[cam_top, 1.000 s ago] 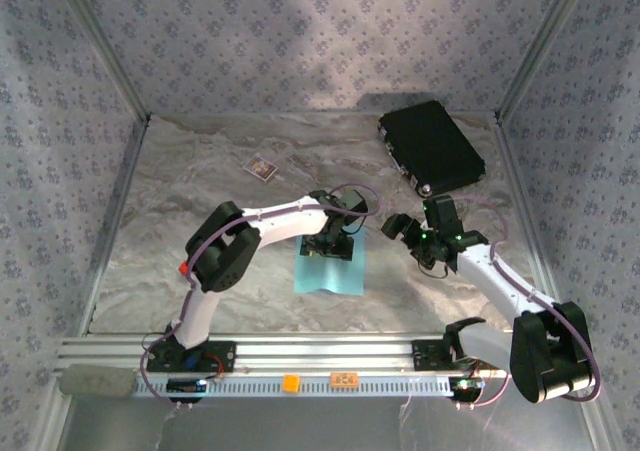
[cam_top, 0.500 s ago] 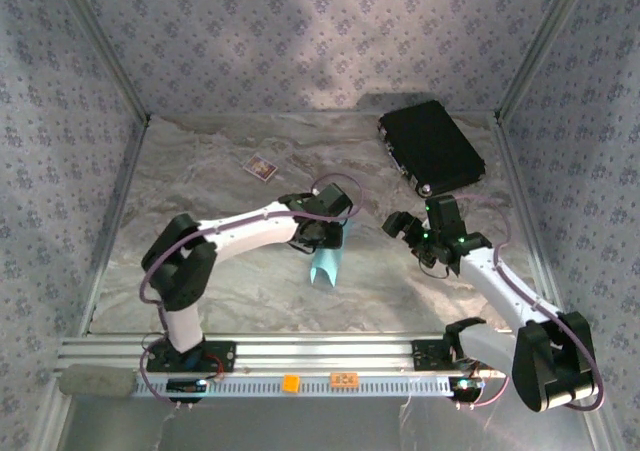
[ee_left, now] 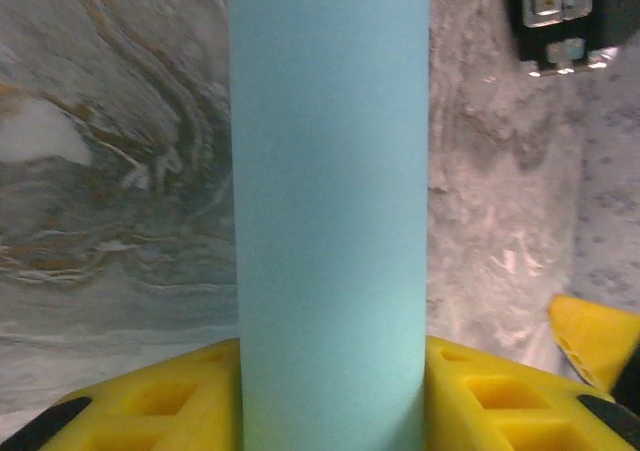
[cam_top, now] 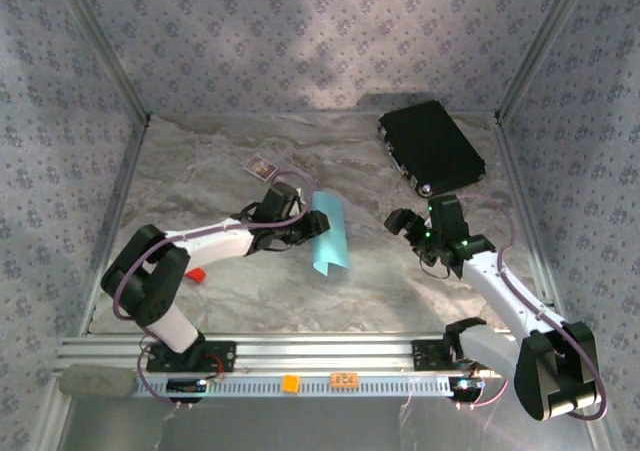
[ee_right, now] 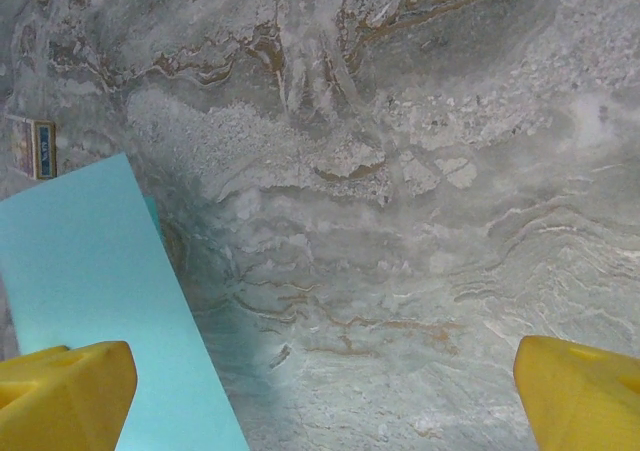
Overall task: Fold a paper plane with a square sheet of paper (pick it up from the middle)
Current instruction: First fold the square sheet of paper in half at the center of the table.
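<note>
Light-blue square paper sheet (cam_top: 331, 233), apparently curled double, sits pinched in the left gripper (cam_top: 306, 228); the right gripper (cam_top: 404, 225) gapes wide, empty.

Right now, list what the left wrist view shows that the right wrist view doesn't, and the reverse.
Left wrist view, not right: a corner of the black case, and the left gripper clamped on the square sheet of paper, which stands up as a curved band. Right wrist view, not left: the small dark card and the right gripper's open gap, with nothing between its fingers. Both: that sheet of paper and the marbled table.
</note>
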Robot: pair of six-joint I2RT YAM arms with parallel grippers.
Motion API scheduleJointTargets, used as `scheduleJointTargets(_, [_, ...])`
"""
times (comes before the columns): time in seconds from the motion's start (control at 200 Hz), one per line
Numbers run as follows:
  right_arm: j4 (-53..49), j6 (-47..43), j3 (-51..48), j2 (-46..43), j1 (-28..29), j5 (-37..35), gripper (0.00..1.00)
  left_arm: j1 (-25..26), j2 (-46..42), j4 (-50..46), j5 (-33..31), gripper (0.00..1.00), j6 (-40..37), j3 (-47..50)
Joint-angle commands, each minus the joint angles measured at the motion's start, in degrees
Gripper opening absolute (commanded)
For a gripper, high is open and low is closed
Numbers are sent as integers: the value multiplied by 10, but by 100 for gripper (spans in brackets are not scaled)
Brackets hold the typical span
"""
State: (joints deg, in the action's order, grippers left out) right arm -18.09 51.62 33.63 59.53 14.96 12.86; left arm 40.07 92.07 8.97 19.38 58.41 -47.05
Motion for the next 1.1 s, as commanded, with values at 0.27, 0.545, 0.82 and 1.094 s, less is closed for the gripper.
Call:
scheduleJointTargets(0.27, [30,10,-9,0,6,29,99,11,75,185,105,44,102,11])
scheduleJointTargets(0.545, [54,8,-19,7,6,50,99,32,110,115,91,43,88,-14])
scheduleJointTargets(0.82, [31,-3,-9,21,6,60,99,35,118,19,47,46,63,-31])
scheduleJointTargets(1.094, [43,9,-7,23,12,56,99,46,110,-114,-5,57,-17,-80])
